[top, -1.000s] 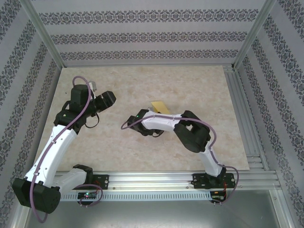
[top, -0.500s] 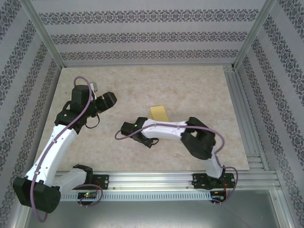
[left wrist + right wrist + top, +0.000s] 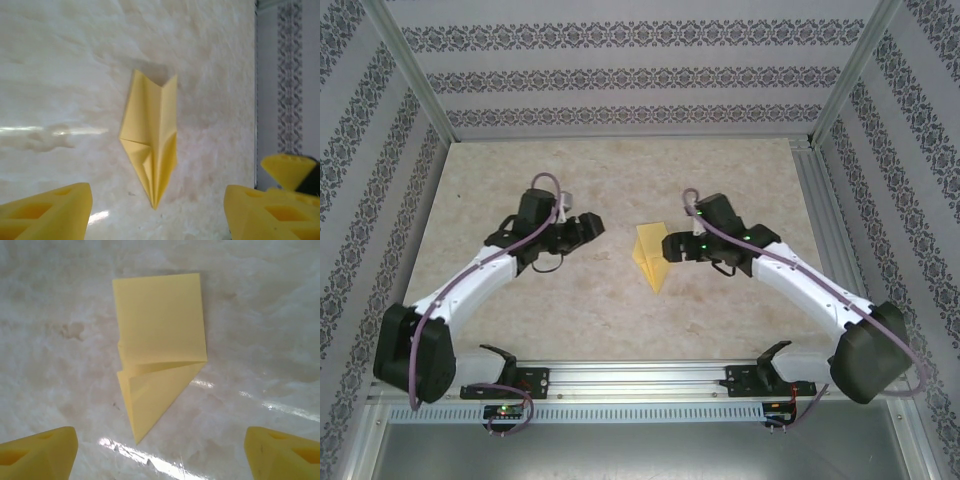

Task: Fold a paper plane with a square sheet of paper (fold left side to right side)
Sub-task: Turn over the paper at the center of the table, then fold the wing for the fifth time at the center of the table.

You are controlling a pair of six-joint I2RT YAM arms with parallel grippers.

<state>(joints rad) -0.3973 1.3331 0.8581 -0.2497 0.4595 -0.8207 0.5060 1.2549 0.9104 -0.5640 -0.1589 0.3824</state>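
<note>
The half-folded yellow paper (image 3: 651, 256) lies mid-table, its point toward 6 o'clock and its square end toward 12. The left gripper (image 3: 590, 226) hovers near its 10 o'clock and the right gripper (image 3: 670, 246) just beside its 3 o'clock. Both jaws stand apart, holding nothing. A clean fold probably means the left fingers carry the 9 o'clock edge over the centre crease while the right pins the other half. Bare marble-patterned table (image 3: 720, 175) surrounds the paper, and the aluminium rail (image 3: 818, 230) at 3 o'clock is well apart.
</note>
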